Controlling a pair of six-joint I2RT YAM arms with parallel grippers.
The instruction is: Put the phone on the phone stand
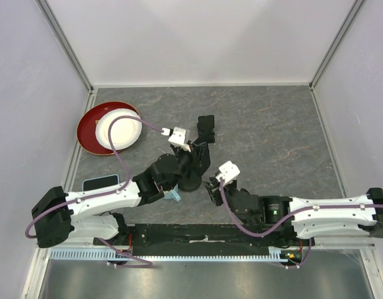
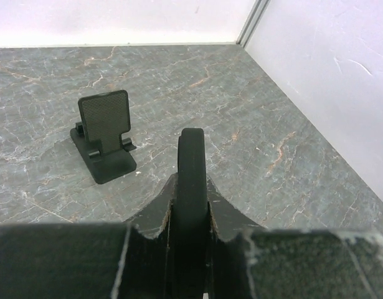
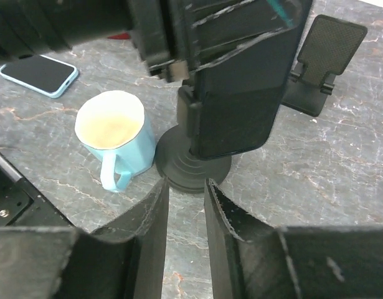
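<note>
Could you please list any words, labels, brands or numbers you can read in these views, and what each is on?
None can be read. The held phone, the phone stand, the blue mug and the phone lying flat all show plain, unmarked surfaces.

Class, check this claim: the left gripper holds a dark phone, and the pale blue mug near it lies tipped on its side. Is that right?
Not quite. The pale blue mug stands upright, as the right wrist view shows. The left gripper does hold the dark phone.
</note>
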